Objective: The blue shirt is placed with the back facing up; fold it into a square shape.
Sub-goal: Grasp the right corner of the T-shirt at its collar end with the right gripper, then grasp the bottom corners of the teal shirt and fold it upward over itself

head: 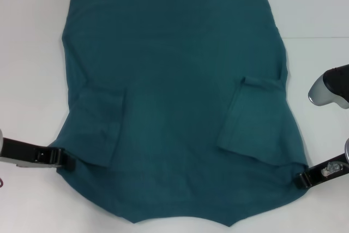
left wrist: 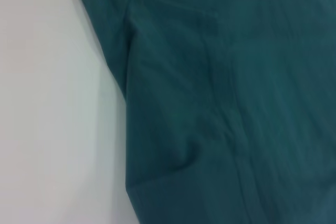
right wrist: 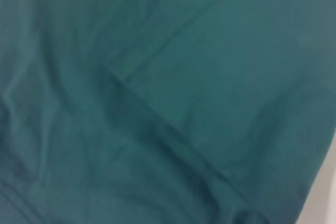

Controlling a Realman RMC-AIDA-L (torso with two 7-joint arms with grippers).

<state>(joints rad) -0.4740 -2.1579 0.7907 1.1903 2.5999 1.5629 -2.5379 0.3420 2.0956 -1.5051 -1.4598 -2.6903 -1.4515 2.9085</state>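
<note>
Head view shows the blue shirt (head: pixel 174 107) spread back-up on the white desk (head: pixel 32 53), sleeves folded inward and its long axis running away from the robot. The left pincer (head: pixel 64 158) and right pincer (head: pixel 299 180) each meet a near corner, level with one another. Cloth hides the fingertips, so I cannot tell whether either is clamped; both wrist views show only fabric and desk.

The shirt (head: pixel 174 102) lies flat on the counter (head: pixel 32 53), spread from 12 o'clock down to 6 o'clock. Both sleeves are folded inward onto the body, one at 8 o'clock, one at 3 o'clock. The left hand (head: pixel 64 159) meets the shirt's edge at 8 o'clock. The right hand (head: pixel 299 179) meets the opposite edge at 4 o'clock. Both wrist views show only cloth and counter.
</note>
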